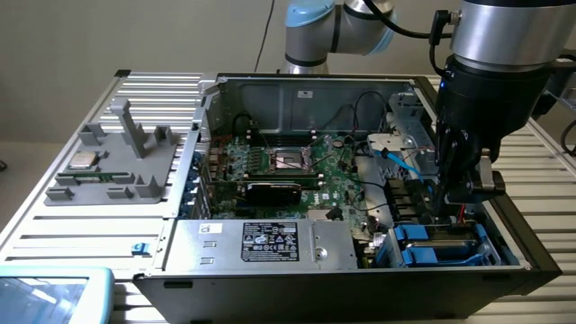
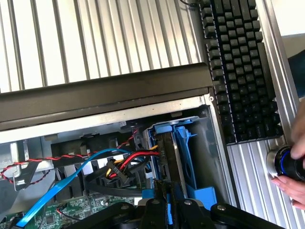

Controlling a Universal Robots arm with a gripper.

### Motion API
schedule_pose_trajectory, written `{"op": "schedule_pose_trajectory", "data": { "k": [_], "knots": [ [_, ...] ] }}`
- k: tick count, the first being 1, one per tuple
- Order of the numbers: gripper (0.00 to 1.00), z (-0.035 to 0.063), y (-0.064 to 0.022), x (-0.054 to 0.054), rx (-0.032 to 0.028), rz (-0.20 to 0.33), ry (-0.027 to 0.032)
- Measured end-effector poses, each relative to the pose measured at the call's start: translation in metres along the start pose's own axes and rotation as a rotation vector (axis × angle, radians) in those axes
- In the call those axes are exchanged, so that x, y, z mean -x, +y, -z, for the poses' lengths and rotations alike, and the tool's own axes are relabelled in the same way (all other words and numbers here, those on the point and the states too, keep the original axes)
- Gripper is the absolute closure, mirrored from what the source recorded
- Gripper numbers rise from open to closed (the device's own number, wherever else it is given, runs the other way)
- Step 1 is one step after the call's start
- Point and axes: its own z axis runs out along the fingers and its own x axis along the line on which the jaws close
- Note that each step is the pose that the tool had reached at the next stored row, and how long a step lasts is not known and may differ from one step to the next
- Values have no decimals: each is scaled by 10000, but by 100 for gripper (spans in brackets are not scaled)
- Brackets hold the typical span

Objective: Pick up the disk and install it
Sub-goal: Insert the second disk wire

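Gripper (image 1: 447, 206) is reaching down into the case (image 1: 540, 260) at the exterior view's right, near corner, fingers clenching the disk (image 2: 167, 152). Disk is standing on edge in its blue frame inside the drive bay (image 1: 441, 244), beside red and blue cables (image 2: 71, 179). A hand (image 2: 293, 183) is resting on a knob (image 2: 281, 162) by the keyboard (image 2: 240, 67).

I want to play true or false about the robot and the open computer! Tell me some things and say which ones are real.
1. The robot's hand is down inside the open computer case. True.
2. The hand is over the grey tray with the small silver chip. False: it is at the case's other end, by the blue frame.
3. A black keyboard lies on the table beside the case. True.
4. The hand is wide open. False: it is shut on the disk, which stands on edge in its blue frame.
5. A person's hand touches a round knob. True.
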Motion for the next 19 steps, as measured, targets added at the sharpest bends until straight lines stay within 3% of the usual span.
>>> {"op": "schedule_pose_trajectory", "data": {
  "k": [7,12,16,18,19],
  "knots": [
    [84,0,1,1,-6,2,1],
    [84,-6,12,-2,-176,362,3],
    [84,-7,12,-2,-182,586,22],
    [84,-8,13,-2,-175,614,-13],
    [84,-8,13,-2,-177,658,-76]
  ]
}}
